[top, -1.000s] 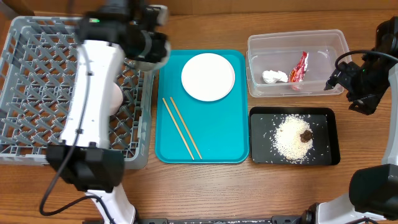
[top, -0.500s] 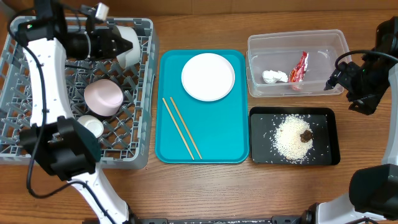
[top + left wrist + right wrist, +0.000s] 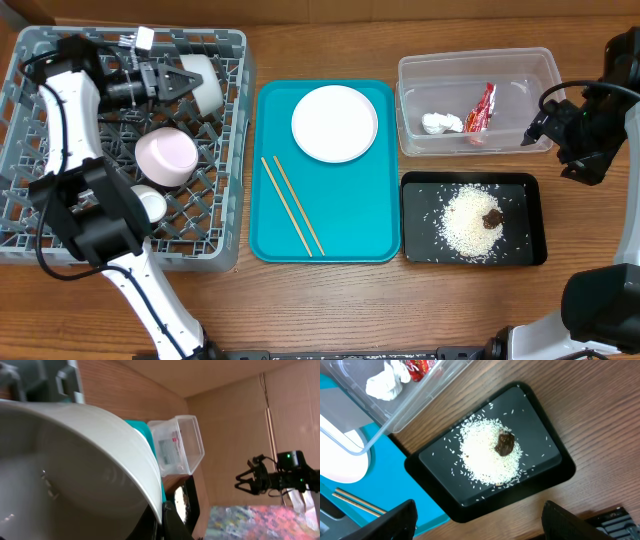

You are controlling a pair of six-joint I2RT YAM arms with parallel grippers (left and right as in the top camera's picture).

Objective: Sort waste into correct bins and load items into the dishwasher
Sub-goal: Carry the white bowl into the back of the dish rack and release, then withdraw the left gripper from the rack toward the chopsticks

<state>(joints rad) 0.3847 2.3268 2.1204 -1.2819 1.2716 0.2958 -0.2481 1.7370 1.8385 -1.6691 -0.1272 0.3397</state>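
Gripping pale bowl (image 3: 207,84) w/ L pincer (image 3: 183,82), clamped, over rack (image 3: 60,215) | R pincer (image 3: 480,522) wide apart, empty, nr black tray (image 3: 556,467)

teal tray (image 3: 350,210): flat on the counter, between the left hand (image 3: 188,82) and the right hand (image 3: 538,130), nearer the left | counter (image 3: 320,300): brown wood grain, under both hands | cardboard wall (image 3: 225,410): tan, beyond the left hand | patterned sheet (image 3: 260,522): many-coloured, low, far past the left hand
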